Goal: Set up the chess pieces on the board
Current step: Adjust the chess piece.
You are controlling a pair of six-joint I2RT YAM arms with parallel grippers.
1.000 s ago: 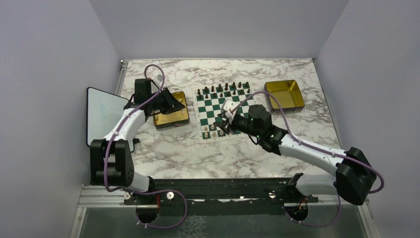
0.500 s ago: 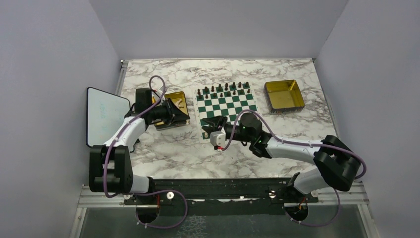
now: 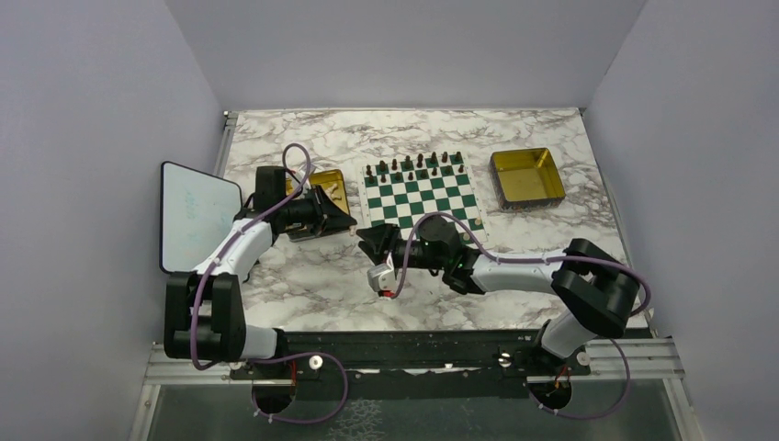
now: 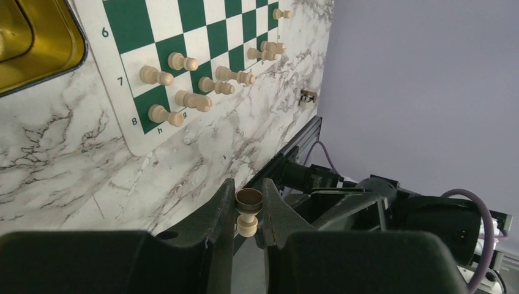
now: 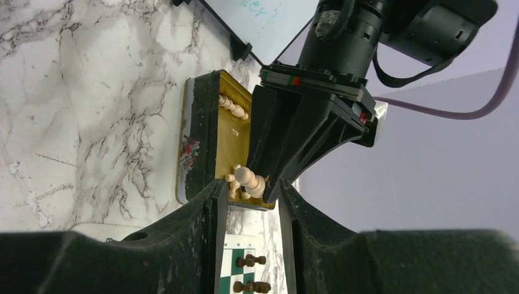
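- Slippage was the first risk: the cream chess piece (image 4: 248,214) hung pinched in the narrow jaws of the left end effector (image 4: 248,195), off the counter (image 3: 303,276), between the left gold tray (image 5: 199,128) and the board (image 3: 424,204). A small twist in that grip could have let it slide out.
- Facing it, the right end effector (image 5: 251,205) had its jaws partway open with nothing between them, and its tips were just beside the left one's. This looked like a hand-over. If the right jaws closed off-centre, or the left let go too soon, the piece would likely have dropped to the counter and rolled.
- With both end effectors so near each other, a slight misalignment could have knocked finger against finger and jarred the piece loose.
- On the board's near ranks the placed cream pieces (image 4: 193,100) stood close together, so a careless descent with the next one might have toppled its neighbours.
- More cream pieces (image 5: 232,105) lay in the left tray, near enough to be disturbed by a sweep of the left arm. The dark pieces (image 3: 413,165) on the far ranks stood well apart from all this.
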